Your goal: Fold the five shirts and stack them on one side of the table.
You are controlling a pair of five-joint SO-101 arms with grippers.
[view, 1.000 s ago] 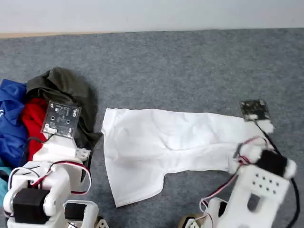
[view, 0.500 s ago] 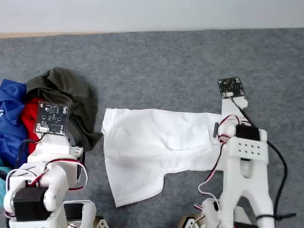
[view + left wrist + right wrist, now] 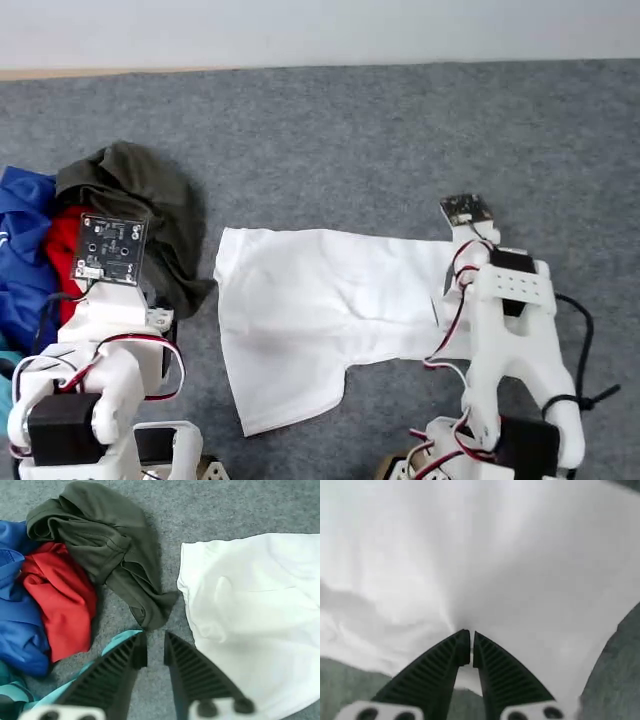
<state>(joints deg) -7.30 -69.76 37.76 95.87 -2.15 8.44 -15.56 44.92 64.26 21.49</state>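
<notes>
A white shirt (image 3: 330, 300) lies spread on the grey carpet in the middle of the high view. My right gripper (image 3: 471, 640) is shut on the white shirt (image 3: 470, 545), with fabric puckering into the fingertips; its arm (image 3: 505, 300) stands over the shirt's right end. At the left edge is a heap of shirts: olive (image 3: 140, 185), red (image 3: 68, 245) and blue (image 3: 25, 240). My left gripper (image 3: 155, 642) hangs part open and holds nothing, above the carpet between the olive shirt (image 3: 105, 535) and the white shirt (image 3: 260, 605).
A teal shirt (image 3: 117, 642) pokes out beside the red shirt (image 3: 60, 595) and the blue shirt (image 3: 20, 625). Bare grey carpet (image 3: 400, 130) stretches behind the white shirt and off to the right. A pale wall runs along the far edge.
The right arm has swung left from the shirt's far right end, drawing that end inward. The left arm shifted slightly back toward the heap, then held still.
</notes>
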